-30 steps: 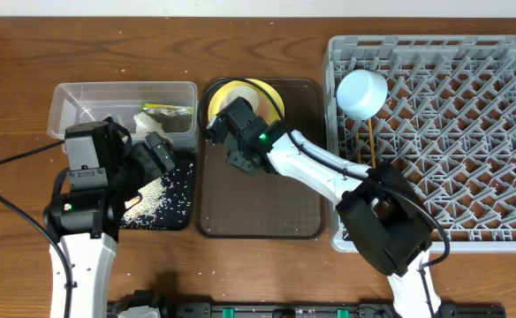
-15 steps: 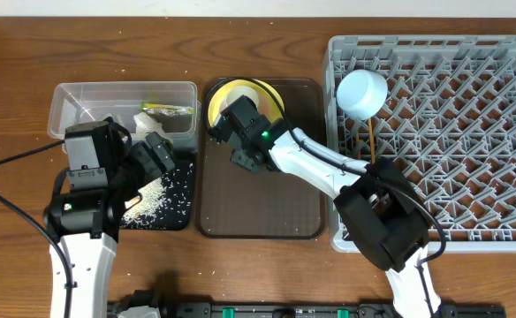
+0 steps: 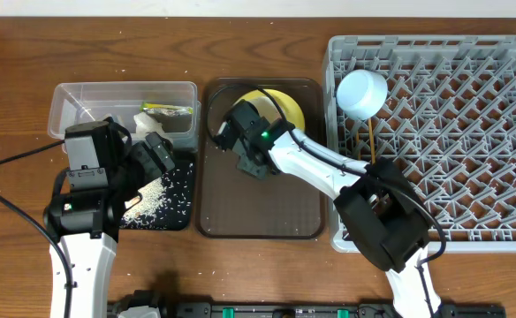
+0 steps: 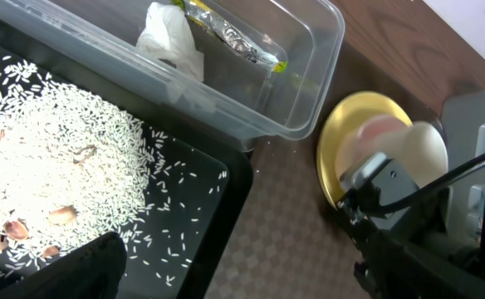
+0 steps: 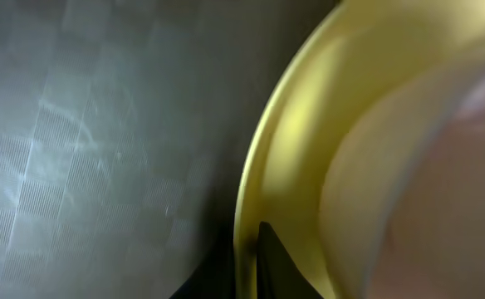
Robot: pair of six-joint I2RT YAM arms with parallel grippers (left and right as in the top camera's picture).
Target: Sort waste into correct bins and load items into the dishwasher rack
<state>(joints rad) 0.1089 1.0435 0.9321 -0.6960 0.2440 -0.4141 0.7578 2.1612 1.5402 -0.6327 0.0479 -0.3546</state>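
Overhead: right arm gripping plate for rack load

Left gripper [image 3: 158, 153] is hanging wide open and empty over the black tray [image 3: 180, 212] holding the rice [image 3: 156, 196], at 9 o'clock of the brown serving tray [image 3: 258, 208]. Right gripper [image 3: 236, 128] is pinching the 8 o'clock rim of the yellow plate [image 3: 284, 104], jaws nearly closed on it. The right wrist view is showing one finger [image 5: 263, 253] on each side of the rim. Plate is sitting at the serving tray's 12 o'clock end. Clear tub [image 3: 64, 106] at 10 o'clock is holding tissue [image 3: 147, 121] and wrapper [image 3: 168, 109]. Rack [image 3: 435, 42] is lying at 3 o'clock, blue bowl [image 3: 361, 93] in its 10 o'clock corner.

Judging: plate transfer is starting. Doing it well is needing a deep enough pinch on the thin rim before lifting. Then rising clear of the tray lip, swinging toward 3 o'clock, turning the plate on edge and slotting it between free pegs away from the bowl. Thin-rim grip is risking a slip.
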